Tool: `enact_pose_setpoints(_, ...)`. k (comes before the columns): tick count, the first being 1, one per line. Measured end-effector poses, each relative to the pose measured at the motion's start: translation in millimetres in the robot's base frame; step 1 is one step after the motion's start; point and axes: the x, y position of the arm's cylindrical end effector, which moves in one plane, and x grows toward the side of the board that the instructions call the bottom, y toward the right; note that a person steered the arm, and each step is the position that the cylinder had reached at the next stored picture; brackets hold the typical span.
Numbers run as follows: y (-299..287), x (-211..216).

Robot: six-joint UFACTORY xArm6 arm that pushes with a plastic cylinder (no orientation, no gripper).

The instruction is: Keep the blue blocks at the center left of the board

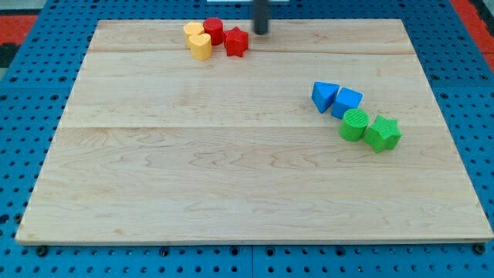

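Observation:
Two blue blocks lie at the view's centre right: a blue triangular block [324,96] and a blue cube-like block [346,102], touching each other. My tip [262,32] is at the view's top, right of the red star block [236,42] and far up and left of the blue blocks. The rod comes down from the top edge.
A green cylinder [355,124] and a green star block [382,133] sit just below and right of the blue blocks. A red cylinder [214,30], a yellow heart-like block [201,46] and another yellow block [192,32] cluster at the top left. The wooden board [193,170] rests on a blue pegboard.

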Motion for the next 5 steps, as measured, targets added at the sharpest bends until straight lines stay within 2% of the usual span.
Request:
enact_pose_setpoints(1,98,62)
enact_pose_setpoints(2,146,83)
enact_pose_setpoints(4,152,83)
enact_pose_setpoints(5,152,118)
